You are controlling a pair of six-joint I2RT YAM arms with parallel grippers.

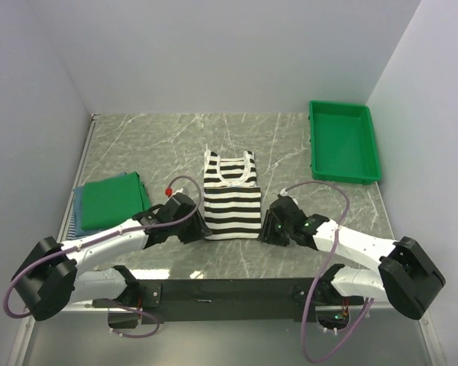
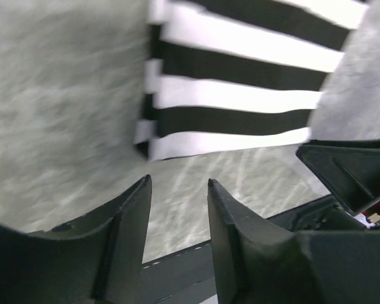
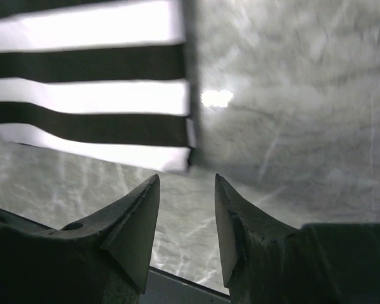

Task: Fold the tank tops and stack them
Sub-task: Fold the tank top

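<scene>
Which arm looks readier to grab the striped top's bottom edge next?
Right, marginally. Both arms hold open jaws at the bottom corners of the striped top, but the right arm faces its corner squarely; the left arm sits slightly off its corner.

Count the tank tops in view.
4: a striped top flat at centre, a green top folded at left, a blue top and a blue-and-white striped one edging out beneath it. More may hide in that stack.

left arm (image 1: 107, 242): white links, black joints | right arm (image 1: 359, 245): alike | cables (image 1: 324, 184): purple loops | left gripper (image 2: 177, 180): black wedge-shaped fingers
</scene>
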